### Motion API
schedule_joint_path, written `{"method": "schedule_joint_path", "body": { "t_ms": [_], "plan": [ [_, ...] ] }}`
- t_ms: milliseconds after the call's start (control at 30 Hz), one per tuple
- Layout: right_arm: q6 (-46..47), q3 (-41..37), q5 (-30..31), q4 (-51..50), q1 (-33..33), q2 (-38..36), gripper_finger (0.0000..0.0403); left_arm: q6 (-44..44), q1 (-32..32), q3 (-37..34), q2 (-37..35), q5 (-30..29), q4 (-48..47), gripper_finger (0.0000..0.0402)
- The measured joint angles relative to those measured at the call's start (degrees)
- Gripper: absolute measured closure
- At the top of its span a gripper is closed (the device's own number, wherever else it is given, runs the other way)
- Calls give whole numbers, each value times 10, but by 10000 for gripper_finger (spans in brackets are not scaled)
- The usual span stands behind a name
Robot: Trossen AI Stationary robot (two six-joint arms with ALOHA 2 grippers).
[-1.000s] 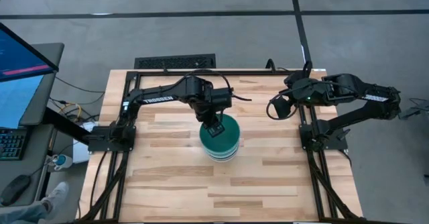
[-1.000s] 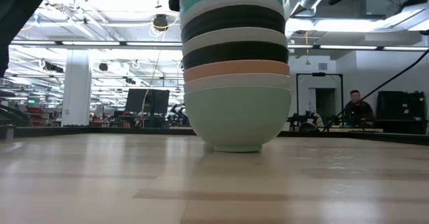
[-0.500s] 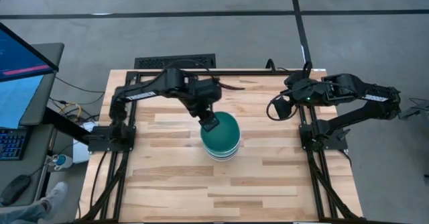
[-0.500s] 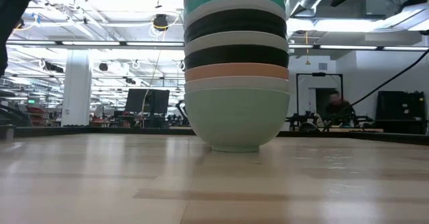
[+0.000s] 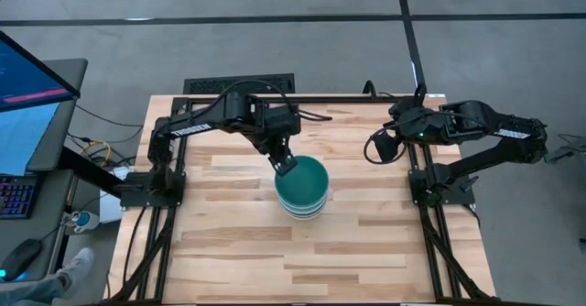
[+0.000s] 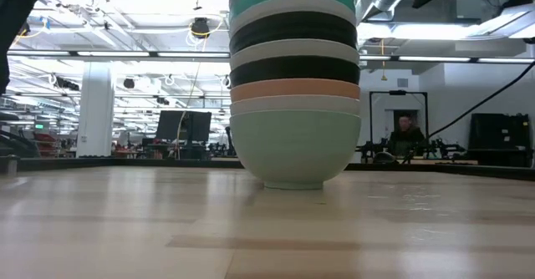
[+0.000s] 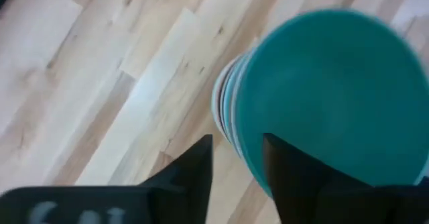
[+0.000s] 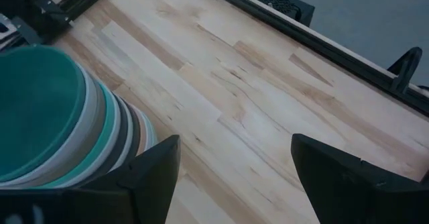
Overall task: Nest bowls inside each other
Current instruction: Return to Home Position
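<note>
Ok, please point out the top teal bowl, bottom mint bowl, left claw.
top teal bowl (image 5: 304,183): high view, inside.
bottom mint bowl (image 6: 292,145): low view, outer wall.
left claw (image 5: 287,166): high view, between fingertips.

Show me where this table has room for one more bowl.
The table is bare between the bowl stack and the right frame, and across the half beyond the stack from the left claw, which crowds the stack's rim.

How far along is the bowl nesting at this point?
Done: every bowl in view sits in one nested stack, mint green bowl at the bottom, dark teal bowl on top; none lies loose on the table. In hand: nothing; the left hand hovers open beside the top rim, the right hand waits open at the table's right edge. Left: likely only drawing the left hand back.
</note>
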Motion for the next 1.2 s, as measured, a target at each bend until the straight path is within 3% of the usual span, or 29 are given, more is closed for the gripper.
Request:
{"method": "schedule_joint_path", "body": {
  "t_ms": [233,400,533,667,800,833,900,1000,1100,1200],
  "plan": [
    [10,0,0,-4,0,0,97,6,-1,-31,0,-11,5,346],
    [15,0,0,-9,0,0,97,25,-1,-16,-5,-70,1,358],
    [-6,0,16,-1,3,0,97,62,0,2,-51,-117,16,358],
    [-115,13,47,102,38,-2,97,131,-13,0,-116,-122,116,358],
    [-322,96,56,245,76,-14,97,266,-21,3,-192,-135,174,358],
    [-379,125,56,262,85,-17,97,258,-20,2,-212,-147,171,358],
    [-437,184,57,274,97,-24,97,162,-24,2,-246,-171,159,358],
    [-410,250,44,249,121,-38,97,109,-43,2,-297,-161,135,358],
    [-405,269,19,197,144,-69,97,121,-81,-9,-338,-111,96,358],
    [-341,244,6,130,161,-112,97,172,-129,-67,-386,-171,156,358]
  ]
}}
